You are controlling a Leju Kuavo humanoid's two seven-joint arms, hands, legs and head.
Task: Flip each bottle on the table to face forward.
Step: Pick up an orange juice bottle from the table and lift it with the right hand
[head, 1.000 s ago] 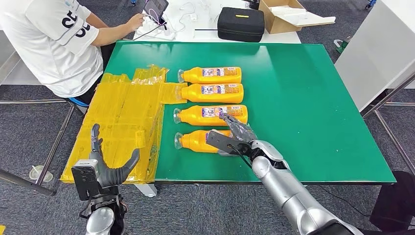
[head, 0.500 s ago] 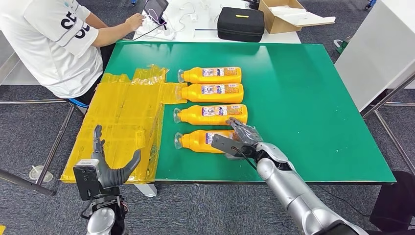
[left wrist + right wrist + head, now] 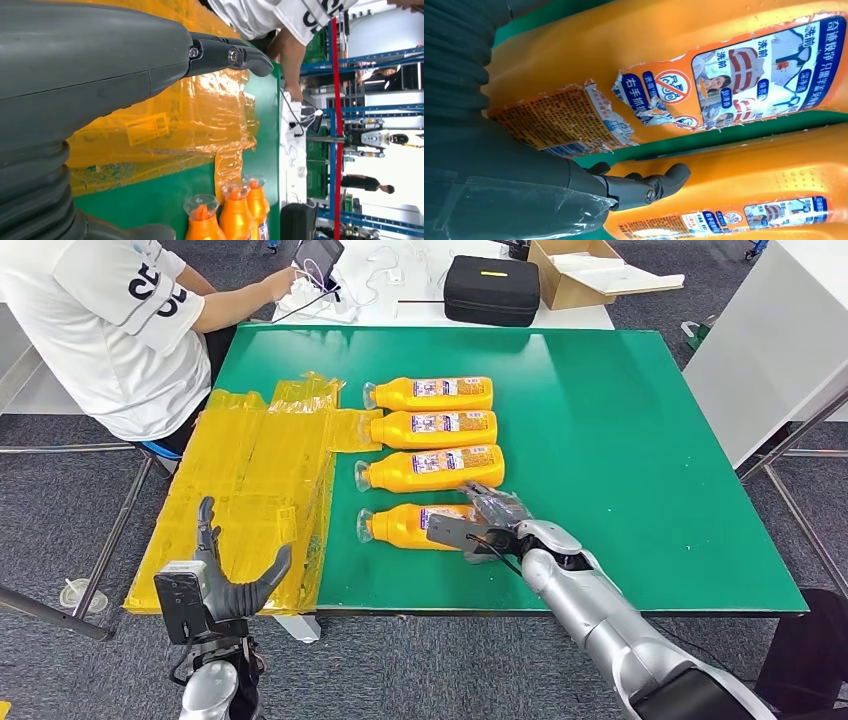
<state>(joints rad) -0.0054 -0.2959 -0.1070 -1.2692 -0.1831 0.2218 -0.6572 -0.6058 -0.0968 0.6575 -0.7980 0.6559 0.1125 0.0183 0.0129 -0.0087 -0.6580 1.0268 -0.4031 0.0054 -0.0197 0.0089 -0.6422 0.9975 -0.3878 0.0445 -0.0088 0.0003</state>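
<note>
Head view showed a green table (image 3: 640, 440) with everything placed around it, going left to right. A person in a white shirt (image 3: 95, 325) sat at the table's far left corner. The left hand (image 3: 222, 578) hovered off the table's near left edge, fingers spread wide and holding nothing, above yellow plastic sheets (image 3: 255, 490) that draped over that left edge. Four orange bottles lay on their sides in a row near the table's middle, caps toward the sheets: the farthest bottle (image 3: 430, 393), the second bottle (image 3: 432, 429), the third bottle (image 3: 430, 470) and the nearest bottle (image 3: 405, 526). The right hand (image 3: 478, 525) rested on the nearest bottle's base end, fingers curled over it; whether it truly gripped could not be told. A black case (image 3: 492, 288) sat beyond the table's far edge.
</note>
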